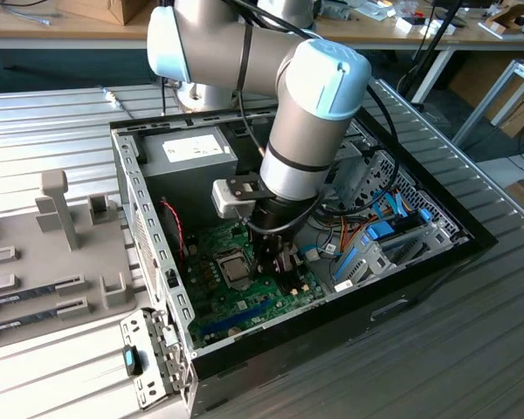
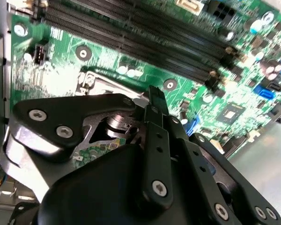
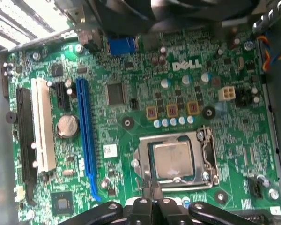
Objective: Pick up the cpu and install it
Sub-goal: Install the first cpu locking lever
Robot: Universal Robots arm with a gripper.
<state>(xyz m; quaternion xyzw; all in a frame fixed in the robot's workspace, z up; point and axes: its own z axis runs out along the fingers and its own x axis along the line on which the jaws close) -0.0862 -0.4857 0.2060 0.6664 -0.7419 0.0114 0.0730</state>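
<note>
Inside the open computer case (image 1: pixel 127 188) on the ribbed metal bench, my gripper (image 1: pixel 275 257) hangs low over the green motherboard (image 1: pixel 284 288), poised close above the board's surface. Its black linkages (image 3: pixel 150 211) crowd one edge of the first wrist view, the thin fingertips (image 3: pixel 151 190) drawn narrow, nearly together, with nothing seen between them. Just beyond those tips lies the cpu (image 3: pixel 172 159), a flat silver-grey square already sitting in the socket frame (image 3: pixel 175 158), its sides running parallel to the frame's. In the exterior view the same chip (image 1: pixel 234 268) sits just toward that view's left of my gripper, near but apart from it. Being square, it offers no long axis to line up on; its sides run with the socket's metal bracket. Whether the retention lever (image 3: pixel 210 157) beside the socket is latched I cannot tell. As for what the case holds: a grey power supply (image 1: pixel 192 157) with a white label at the far end, a tangle of coloured cables (image 1: pixel 354 236) and blue drive brackets (image 1: pixel 380 231) toward the exterior view's right, and the motherboard with its blue expansion slot (image 3: pixel 85 140), white slot (image 3: pixel 43 124) and coin battery (image 3: pixel 67 125). Outside the case, a grey parts tray (image 1: pixel 48 253) stands well apart.
</note>
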